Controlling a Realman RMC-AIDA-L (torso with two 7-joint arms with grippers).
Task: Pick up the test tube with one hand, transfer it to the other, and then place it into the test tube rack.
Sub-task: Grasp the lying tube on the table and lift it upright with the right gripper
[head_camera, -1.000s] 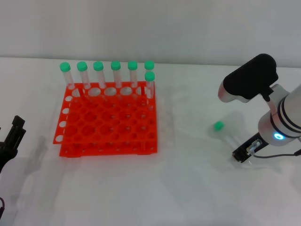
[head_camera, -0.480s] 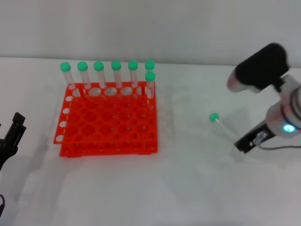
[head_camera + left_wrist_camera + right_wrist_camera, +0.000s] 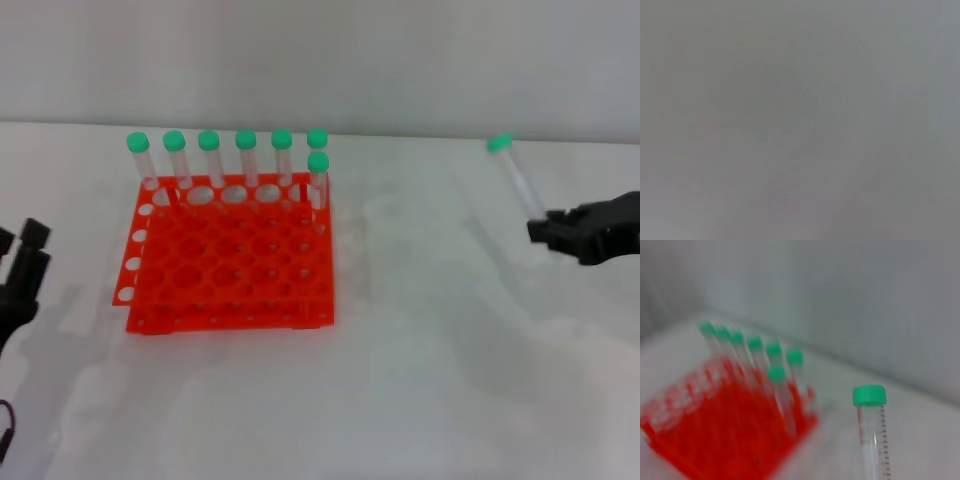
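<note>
While the right end effector (image 3: 545,228) sits over at the right edge of the head view, it's clenched on the lower part of the test tube (image 3: 517,178) and holding it up off the white worktop (image 3: 420,380). The tube leans a bit, green cap (image 3: 500,144) at the top and pointing away toward the back wall. From the right wrist view you get the same tube (image 3: 874,440) standing upright close to the camera, printed scale marks running down its clear side.

Well apart from it, on the left half of the worktop, is the orange-red rack (image 3: 228,255). Seven other green-capped tubes (image 3: 246,160) stand in it: six in a row along the far edge, one more just in front of the rightmost.

Left end effector (image 3: 22,265) is raised about halfway up the left edge of the head view, near the rack's left side, not touching anything. It's open, though slowly closing. Left wrist view is just flat grey.
</note>
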